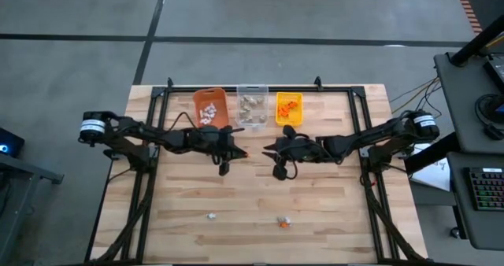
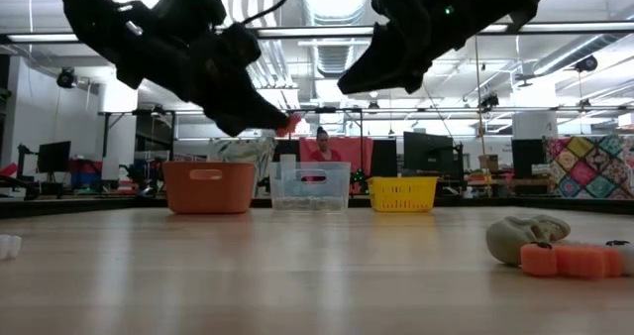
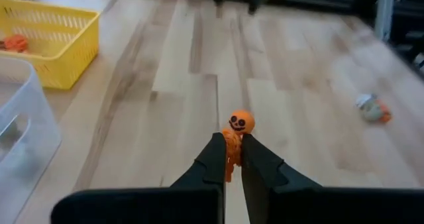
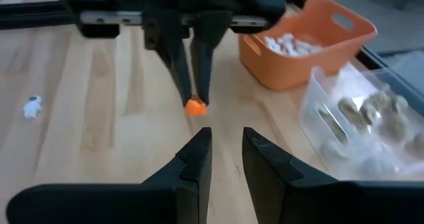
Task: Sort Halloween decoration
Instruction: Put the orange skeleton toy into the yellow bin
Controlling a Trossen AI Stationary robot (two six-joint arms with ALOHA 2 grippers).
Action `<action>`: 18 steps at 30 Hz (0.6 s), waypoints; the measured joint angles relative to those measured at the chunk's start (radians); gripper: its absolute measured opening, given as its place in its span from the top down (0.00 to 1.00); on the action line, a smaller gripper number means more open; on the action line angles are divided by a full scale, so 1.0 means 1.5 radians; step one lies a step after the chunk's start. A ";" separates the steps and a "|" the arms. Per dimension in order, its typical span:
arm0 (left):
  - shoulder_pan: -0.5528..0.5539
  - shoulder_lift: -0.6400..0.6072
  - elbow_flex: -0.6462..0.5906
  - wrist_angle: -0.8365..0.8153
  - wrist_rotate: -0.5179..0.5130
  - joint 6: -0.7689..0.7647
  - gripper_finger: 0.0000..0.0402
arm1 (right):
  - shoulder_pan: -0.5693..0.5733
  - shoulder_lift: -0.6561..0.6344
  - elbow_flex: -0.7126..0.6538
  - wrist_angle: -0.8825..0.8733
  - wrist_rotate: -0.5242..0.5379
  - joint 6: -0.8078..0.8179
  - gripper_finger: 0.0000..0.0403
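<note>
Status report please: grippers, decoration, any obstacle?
Left gripper shut on small orange pumpkin-head figure, raised. Right gripper holds nothing. Nothing blocks the yellow plastic bin.

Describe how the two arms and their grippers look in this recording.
Both arms are dark, jointed, with black cables looping along them and a white-banded cylinder at each base. The left gripper and right gripper each have two tapered black fingers on a black crossbar.

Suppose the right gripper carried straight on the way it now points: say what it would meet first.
Probably the left gripper, shut on a small orange pumpkin-headed figure and facing the right gripper across bare wooden table. Nothing shows between them, though depth is hard to judge, so it might pass just beneath.
</note>
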 joint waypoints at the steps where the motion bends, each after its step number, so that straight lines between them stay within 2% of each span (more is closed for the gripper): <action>1: -0.001 -0.008 0.001 -0.002 0.002 -0.006 1.00 | 0.005 0.000 0.000 0.008 0.000 -0.009 0.81; 8: -0.031 -0.075 0.000 0.027 0.004 -0.036 1.00 | 0.037 0.000 0.000 0.079 -0.008 -0.072 0.81; 13: -0.087 -0.118 0.000 0.065 0.004 -0.016 1.00 | 0.058 0.000 0.000 0.166 -0.072 -0.134 0.81; 18: -0.148 -0.115 -0.005 0.118 0.002 -0.001 1.00 | 0.079 0.000 0.000 0.228 -0.142 -0.186 0.81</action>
